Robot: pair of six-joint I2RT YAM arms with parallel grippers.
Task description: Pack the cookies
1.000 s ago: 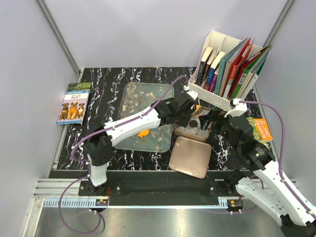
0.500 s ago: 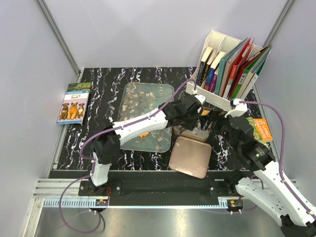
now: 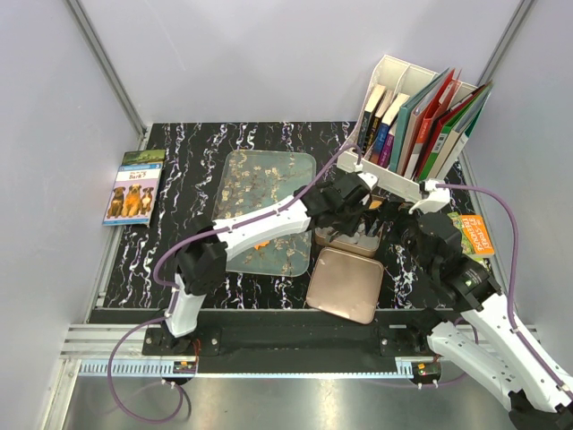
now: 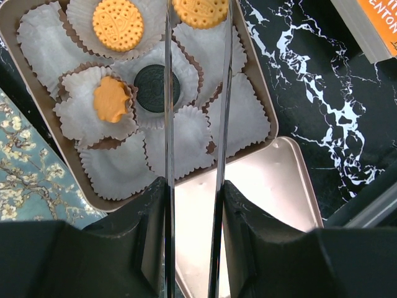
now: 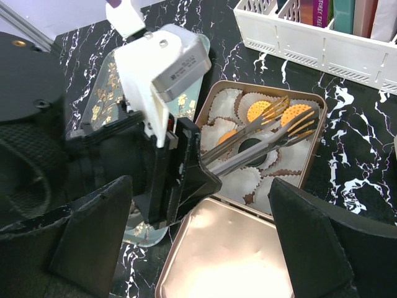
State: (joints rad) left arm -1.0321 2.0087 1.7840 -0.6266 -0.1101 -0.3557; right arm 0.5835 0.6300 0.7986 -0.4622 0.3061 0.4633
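White-shelled arms (image 3: pixel 260 228) with black joints, purple cables (image 3: pixel 501 224), thin metal tong-like jaws.

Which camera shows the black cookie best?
The left wrist view: the black cookie sits mostly in sight, crossed by one thin jaw, in its paper cup in the tin. The right wrist view shows it partly behind the tongs; the top view hides it under the arms.

bright even light, sharp, tin lid (image 4: pixel 267 186) glaring.
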